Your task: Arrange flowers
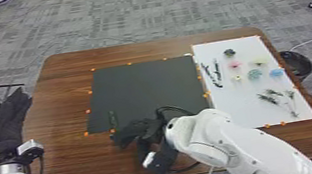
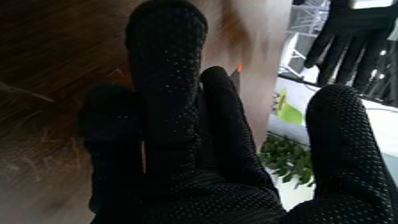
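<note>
- In the head view, the right hand [image 1: 139, 130] is held at the near edge of the black mat [image 1: 142, 89]; a green stem [image 1: 112, 118] is seen just beyond it, whether touched cannot be told.
- On the white sheet [image 1: 244, 111], right of that hand, a pink flower [image 1: 234, 64], a blue flower [image 1: 276, 72] and leafy sprigs [image 1: 275, 94] are laid.
- In the right wrist view, its fingers are held straight, the thumb well apart.
- The left hand [image 1: 7, 123] is held well apart leftward, straight-fingered.
</note>
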Available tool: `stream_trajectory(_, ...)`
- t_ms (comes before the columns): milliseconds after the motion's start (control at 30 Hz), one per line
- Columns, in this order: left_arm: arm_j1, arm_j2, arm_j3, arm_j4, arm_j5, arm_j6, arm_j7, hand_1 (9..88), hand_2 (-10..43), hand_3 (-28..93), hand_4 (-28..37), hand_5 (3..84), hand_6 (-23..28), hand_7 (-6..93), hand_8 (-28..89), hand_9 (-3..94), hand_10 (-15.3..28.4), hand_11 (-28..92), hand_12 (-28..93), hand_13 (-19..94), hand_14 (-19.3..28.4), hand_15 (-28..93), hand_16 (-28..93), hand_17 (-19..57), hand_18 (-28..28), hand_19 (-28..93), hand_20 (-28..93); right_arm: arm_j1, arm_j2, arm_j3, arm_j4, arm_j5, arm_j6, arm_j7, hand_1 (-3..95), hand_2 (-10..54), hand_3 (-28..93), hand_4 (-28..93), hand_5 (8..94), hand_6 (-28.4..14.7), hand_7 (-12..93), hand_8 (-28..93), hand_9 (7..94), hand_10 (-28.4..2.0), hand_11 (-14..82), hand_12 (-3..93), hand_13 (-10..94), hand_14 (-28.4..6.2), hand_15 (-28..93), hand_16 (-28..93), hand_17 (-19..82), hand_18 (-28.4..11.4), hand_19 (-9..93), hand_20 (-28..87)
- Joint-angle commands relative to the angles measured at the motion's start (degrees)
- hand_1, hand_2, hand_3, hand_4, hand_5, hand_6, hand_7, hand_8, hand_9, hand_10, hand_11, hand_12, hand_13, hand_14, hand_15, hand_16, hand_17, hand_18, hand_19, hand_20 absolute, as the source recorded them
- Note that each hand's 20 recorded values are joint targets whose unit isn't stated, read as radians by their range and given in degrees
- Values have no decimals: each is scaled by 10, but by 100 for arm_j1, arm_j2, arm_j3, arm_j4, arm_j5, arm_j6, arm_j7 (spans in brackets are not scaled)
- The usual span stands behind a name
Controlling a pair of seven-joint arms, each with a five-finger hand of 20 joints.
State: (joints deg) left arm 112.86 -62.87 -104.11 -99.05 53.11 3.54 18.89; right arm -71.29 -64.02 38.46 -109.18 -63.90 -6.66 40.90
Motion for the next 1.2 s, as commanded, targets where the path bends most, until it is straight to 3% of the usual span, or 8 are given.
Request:
stream_trajectory(33, 24, -132, -76, -42, 102, -128, -59, 177, 62, 741, -283, 406, 14, 102, -73, 376, 118, 117, 100, 329, 137, 93, 27, 13, 101, 22, 139, 175, -341, 18, 368, -68, 165, 4, 238, 111, 506, -82, 495, -101, 22, -62, 451, -157, 46, 49, 896, -82, 432, 299, 518, -203, 910, 385)
stream_trajectory(633, 5, -195, -118, -42, 158, -176, -94, 176, 62, 739, -283, 403, 13, 104, -73, 373, 118, 119, 103, 328, 136, 92, 26, 12, 101, 23, 139, 287, -633, 32, 675, -227, 165, -10, 234, 111, 511, -79, 495, -99, 21, -61, 450, -155, 46, 50, 896, -81, 432, 301, 519, -202, 912, 381)
stream_trajectory(867, 20, -146, -85, -42, 114, -138, -66, 176, 62, 739, -283, 403, 13, 103, -73, 372, 117, 118, 104, 328, 136, 93, 27, 12, 102, 23, 139, 364, -549, -12, 510, -54, 82, -43, 235, 112, 511, -81, 495, -99, 21, -61, 451, -155, 46, 50, 896, -81, 433, 301, 518, -202, 913, 380)
stream_trajectory(1200, 1, -208, -126, -42, 170, -186, -101, 176, 62, 737, -283, 403, 13, 102, -72, 372, 117, 117, 105, 328, 136, 92, 27, 11, 102, 23, 139, 723, -869, -170, 834, -367, -119, -285, 234, 112, 512, -81, 493, -98, 21, -61, 450, -152, 45, 50, 893, -80, 434, 300, 516, -200, 912, 381)
